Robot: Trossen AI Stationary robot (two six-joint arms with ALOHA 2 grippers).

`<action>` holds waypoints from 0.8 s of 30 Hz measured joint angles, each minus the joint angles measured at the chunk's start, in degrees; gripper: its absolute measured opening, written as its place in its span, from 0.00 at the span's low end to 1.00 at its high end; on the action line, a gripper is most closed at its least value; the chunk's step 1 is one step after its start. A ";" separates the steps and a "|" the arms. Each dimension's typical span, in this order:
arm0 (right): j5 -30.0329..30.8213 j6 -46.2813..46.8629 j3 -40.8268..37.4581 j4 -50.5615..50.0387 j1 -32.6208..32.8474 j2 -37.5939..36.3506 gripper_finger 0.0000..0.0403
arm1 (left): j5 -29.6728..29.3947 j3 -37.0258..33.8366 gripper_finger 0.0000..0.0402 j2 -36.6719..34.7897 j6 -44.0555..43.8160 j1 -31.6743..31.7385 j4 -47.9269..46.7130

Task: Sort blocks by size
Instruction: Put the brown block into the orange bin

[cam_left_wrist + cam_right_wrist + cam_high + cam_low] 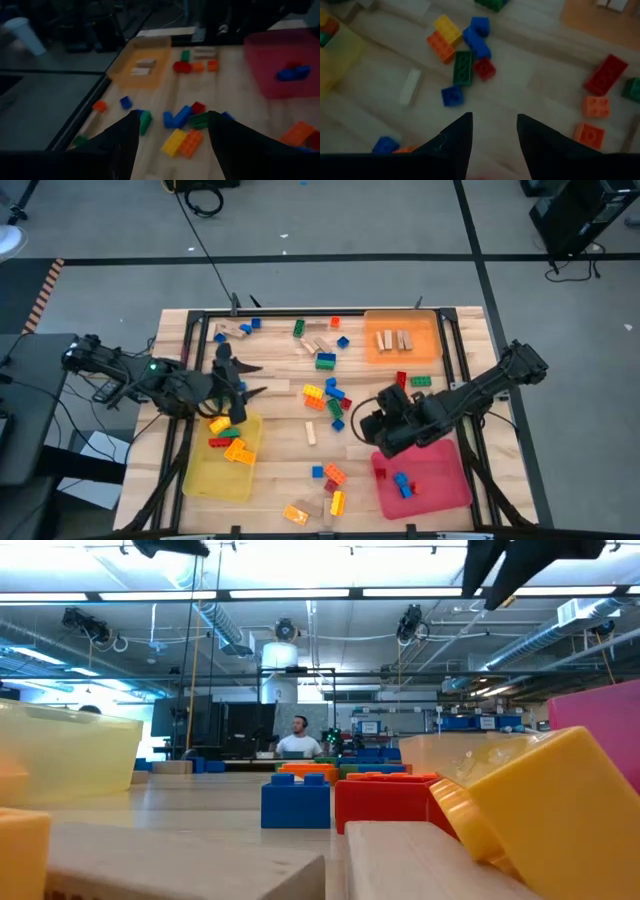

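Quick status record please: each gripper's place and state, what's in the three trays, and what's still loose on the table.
left gripper: open, empty, above the yellow tray's far end
right gripper: open, empty, by the red tray's far left corner
yellow tray: yellow, red and orange blocks
orange tray: tan wooden pieces
red tray: blue and red blocks
loose blocks: many, mid-table

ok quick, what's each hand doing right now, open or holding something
Left hand: open, holding nothing, above the loose plastic bricks by the yellow tray.
Right hand: open, holding nothing, above the wooden table near the red tray.
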 joint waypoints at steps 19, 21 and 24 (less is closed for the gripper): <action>-5.88 -8.94 0.00 0.83 -11.37 0.02 0.43 | 3.96 0.02 0.59 -14.59 -0.04 8.44 -8.93; -5.87 -8.94 0.00 0.83 -11.74 0.02 0.43 | 3.97 0.02 0.59 -14.09 -0.06 8.44 -8.95; -5.85 -8.91 0.00 0.85 -12.10 0.02 0.43 | 3.97 0.02 0.59 -13.00 -0.09 8.44 -8.92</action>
